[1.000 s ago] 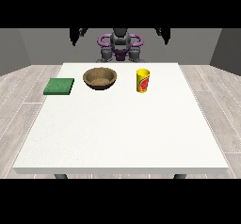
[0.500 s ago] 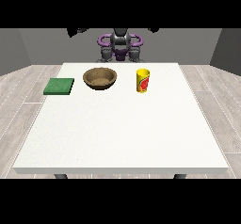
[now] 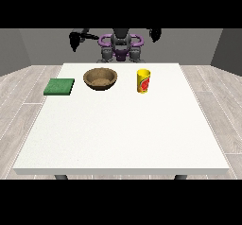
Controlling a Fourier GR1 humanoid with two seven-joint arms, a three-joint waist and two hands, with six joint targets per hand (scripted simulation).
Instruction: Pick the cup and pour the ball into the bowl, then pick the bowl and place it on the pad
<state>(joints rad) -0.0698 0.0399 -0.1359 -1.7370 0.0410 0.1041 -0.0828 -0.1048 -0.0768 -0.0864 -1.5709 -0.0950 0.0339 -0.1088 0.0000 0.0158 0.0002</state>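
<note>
So nothing's been touched yet as far as I can see. Nearest the camera it's just bare white table. Further back, three things sit in a row: the flat green square pad near the view's left edge, the round brown wooden bowl just to its right, and the tall yellow cup with the red label right of the bowl, with a clear gap between them. The ball should be inside the cup, but I can't see it from this angle.

What worries me: the cup is tall and narrow, so I'd guess a sideways nudge on approach tips it and the ball rolls off across the table. Tilting it too far from the bowl would send the ball past the rim.

At the back, both hands are held up high beside the robot's shoulders, well apart from everything. The hand at the view's left and the hand at the view's right are too small for me to tell whether the fingers are apart or together.
</note>
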